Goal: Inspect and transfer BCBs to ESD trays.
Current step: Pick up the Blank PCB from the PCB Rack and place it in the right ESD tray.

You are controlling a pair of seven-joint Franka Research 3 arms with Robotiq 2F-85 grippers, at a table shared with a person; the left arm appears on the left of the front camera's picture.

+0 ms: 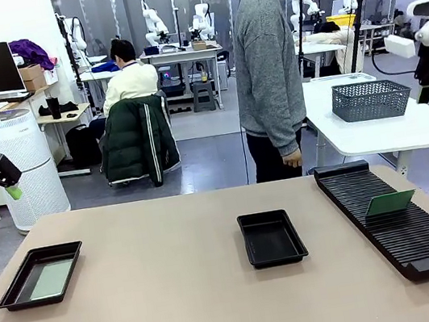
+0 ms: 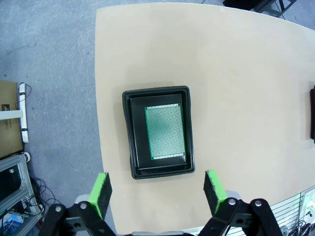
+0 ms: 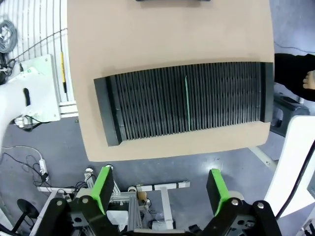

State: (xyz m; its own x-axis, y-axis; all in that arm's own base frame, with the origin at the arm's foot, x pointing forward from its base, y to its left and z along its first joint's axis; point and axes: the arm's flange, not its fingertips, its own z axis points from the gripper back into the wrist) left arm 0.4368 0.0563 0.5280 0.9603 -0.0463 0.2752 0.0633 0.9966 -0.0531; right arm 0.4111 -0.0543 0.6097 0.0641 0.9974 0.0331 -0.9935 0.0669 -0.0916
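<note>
Left fingers [image 2: 102, 192] hang spread and empty above a tray [image 2: 126, 137], framed between them, where one BCB [image 2: 165, 132] lies flat as if already delivered, while right fingers [image 3: 214, 189], equally spread, hover over the rack [image 3: 147, 105] whose slot props another BCB [image 3: 187, 103] on edge, ready for pinching.

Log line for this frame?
left gripper: open over left tray with BCB | right gripper: open over rack with upright BCB | middle tray: empty
</note>
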